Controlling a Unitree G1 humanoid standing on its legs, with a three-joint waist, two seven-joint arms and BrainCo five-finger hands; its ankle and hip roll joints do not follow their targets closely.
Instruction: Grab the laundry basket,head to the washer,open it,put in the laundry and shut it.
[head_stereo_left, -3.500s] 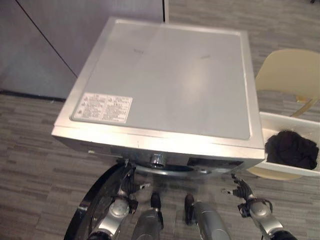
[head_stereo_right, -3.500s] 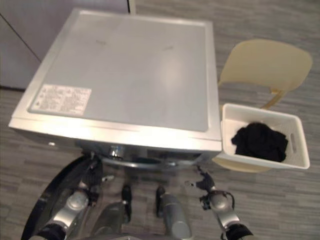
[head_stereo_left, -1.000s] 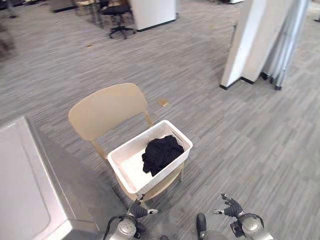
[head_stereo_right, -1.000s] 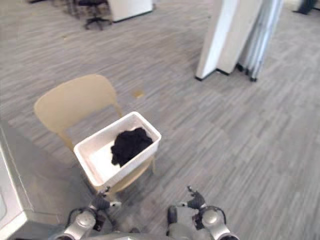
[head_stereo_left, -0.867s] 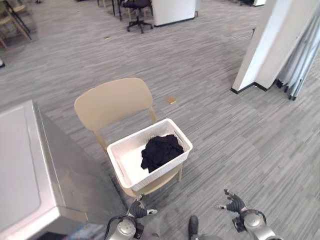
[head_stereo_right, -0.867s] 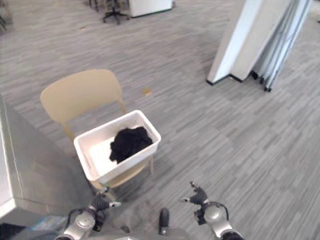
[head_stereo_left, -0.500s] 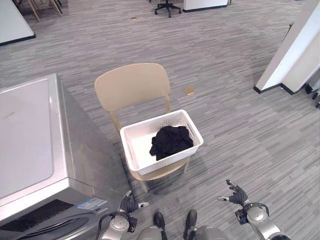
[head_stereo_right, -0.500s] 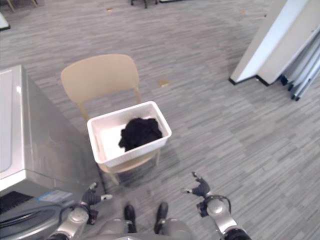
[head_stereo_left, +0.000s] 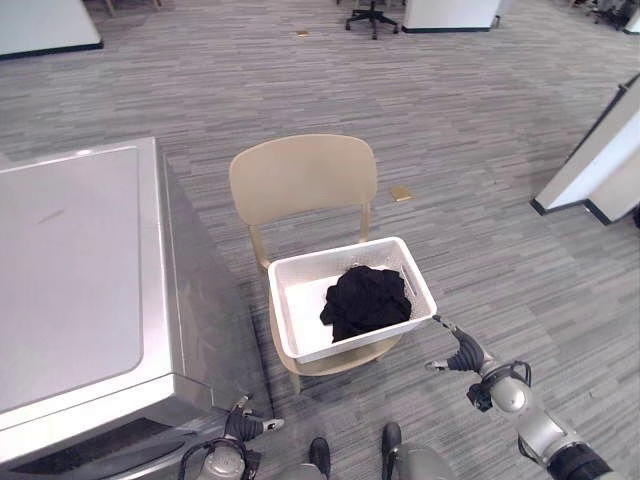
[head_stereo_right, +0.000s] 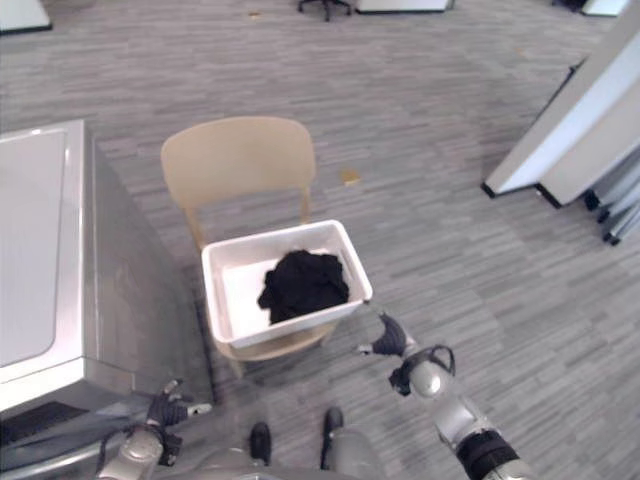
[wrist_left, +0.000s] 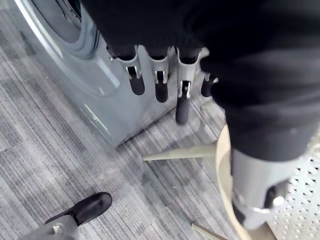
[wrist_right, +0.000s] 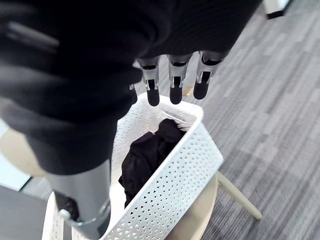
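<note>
The washer (head_stereo_left: 80, 290) stood furthest left, a silver-grey box whose round door (wrist_left: 55, 30) showed just past the left hand's fingertips (wrist_left: 137, 85) in the wrist view. The left hand (head_stereo_left: 238, 425) hung low by the machine's front corner with its fingers straight and released, holding nothing. It was probably parked there only because the arm had no job at that point.

Next along, a tan chair (head_stereo_left: 300, 180) stood just beside the washer's right side, and the laundry basket (head_stereo_left: 290, 330) sat on its seat. That placing looked deliberate: it kept the basket up off the floor, within easy reach of the hands, and close to the door it had to be emptied into.

The basket was a white plastic tub, rectangular, its walls pierced with rows of small holes (wrist_right: 170, 185). It looked rigid and light. Inside lay the laundry (head_stereo_left: 365, 300), a single crumpled heap of black cloth bunched toward the right end, leaving the left end of the floor bare.

On the right, the right hand (head_stereo_left: 465, 355) hovered just beside the basket's near right corner, apart from it. Its fingers (wrist_right: 172, 90) were straight and relaxed, gripping nothing, and the basket's rim lay right beyond their tips. Judging by that pose, the reach toward the basket or its contents was the step in hand.
</note>
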